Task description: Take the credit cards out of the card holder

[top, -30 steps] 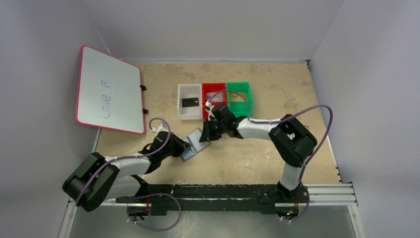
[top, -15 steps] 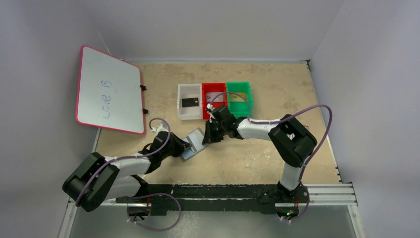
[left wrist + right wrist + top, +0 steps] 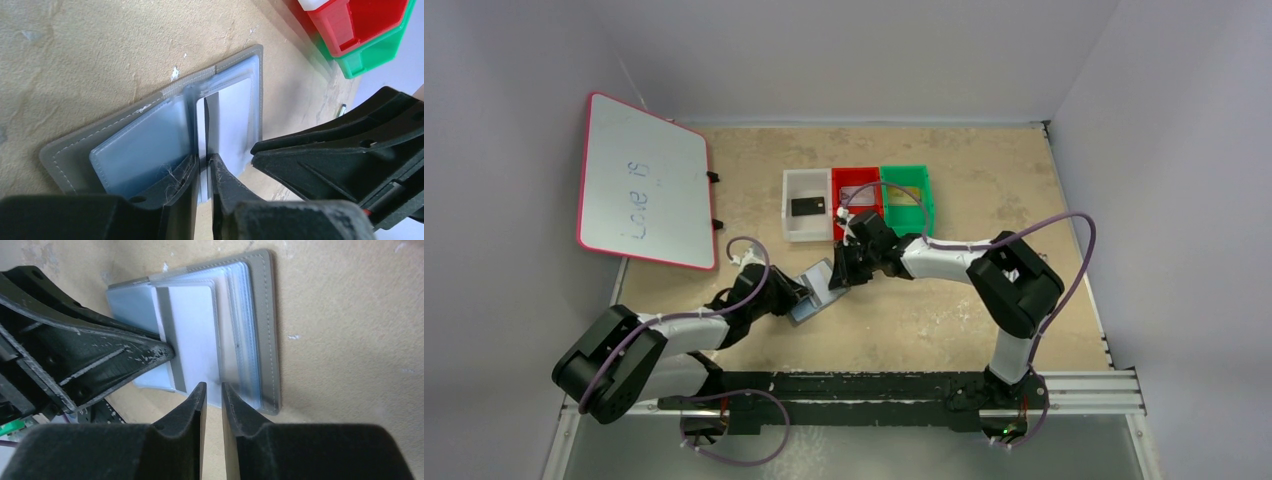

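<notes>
While the card holder point(image 3: 816, 293) lies open, the left gripper point(image 3: 202, 164) sits slightly open near the fold; the right gripper point(image 3: 211, 390) hovers over its right edge, jaws slightly parted.

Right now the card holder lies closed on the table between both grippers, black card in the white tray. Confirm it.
Wrong: the card holder lies open, its inside facing up, as the left wrist view shows. The rest stands.

Whiteboard point(image 3: 644, 195) handwriting reads, seemingly, "Love is".
</notes>
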Available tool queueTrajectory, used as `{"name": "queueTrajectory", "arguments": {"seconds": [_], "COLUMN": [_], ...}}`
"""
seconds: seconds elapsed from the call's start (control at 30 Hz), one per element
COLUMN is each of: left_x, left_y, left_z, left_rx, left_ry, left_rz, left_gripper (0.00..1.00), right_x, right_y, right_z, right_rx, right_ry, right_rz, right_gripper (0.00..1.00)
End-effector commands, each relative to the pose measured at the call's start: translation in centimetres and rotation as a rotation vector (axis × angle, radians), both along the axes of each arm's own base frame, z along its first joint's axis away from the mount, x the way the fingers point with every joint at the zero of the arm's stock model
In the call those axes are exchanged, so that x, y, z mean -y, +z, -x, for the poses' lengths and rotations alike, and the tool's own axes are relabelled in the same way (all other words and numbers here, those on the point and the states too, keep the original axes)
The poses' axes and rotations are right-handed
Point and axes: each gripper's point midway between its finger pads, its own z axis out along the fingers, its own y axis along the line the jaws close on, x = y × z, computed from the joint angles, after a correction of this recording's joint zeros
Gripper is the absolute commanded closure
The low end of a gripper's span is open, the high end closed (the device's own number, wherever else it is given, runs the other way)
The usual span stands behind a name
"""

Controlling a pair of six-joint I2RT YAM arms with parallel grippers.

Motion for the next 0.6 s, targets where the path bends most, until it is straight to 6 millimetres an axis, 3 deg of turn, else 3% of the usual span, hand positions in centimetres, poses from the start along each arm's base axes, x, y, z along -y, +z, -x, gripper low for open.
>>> {"name": "queueTrajectory", "arguments": {"seconds": [0.0,0.13,0.57], "left_x": [-0.7,-0.6,-0.8], "left_y": [-1.1,-0.8,-0.2], "left_z": [0.6,0.6,0.7], "left_rx": [-0.021,-0.012,0.015], "left_ry": [-0.013,0.000,0.031], "left_rz": [-0.052,-0.024,0.024], "left_gripper": [0.84,0.82,0.92], "right_x": [-2.1,-2.2,-1.6], "right_y": [3.5,2.4,-0.2], "right_z": [-0.9,-0.8,-0.3], "right_rx": [0.073,0.050,-0.007], "right_ry": [0.063,0.057,0.040], "right_rz": [-0.077,-0.065,-0.017], "right_gripper": [0.80,0.80,0.82]}}
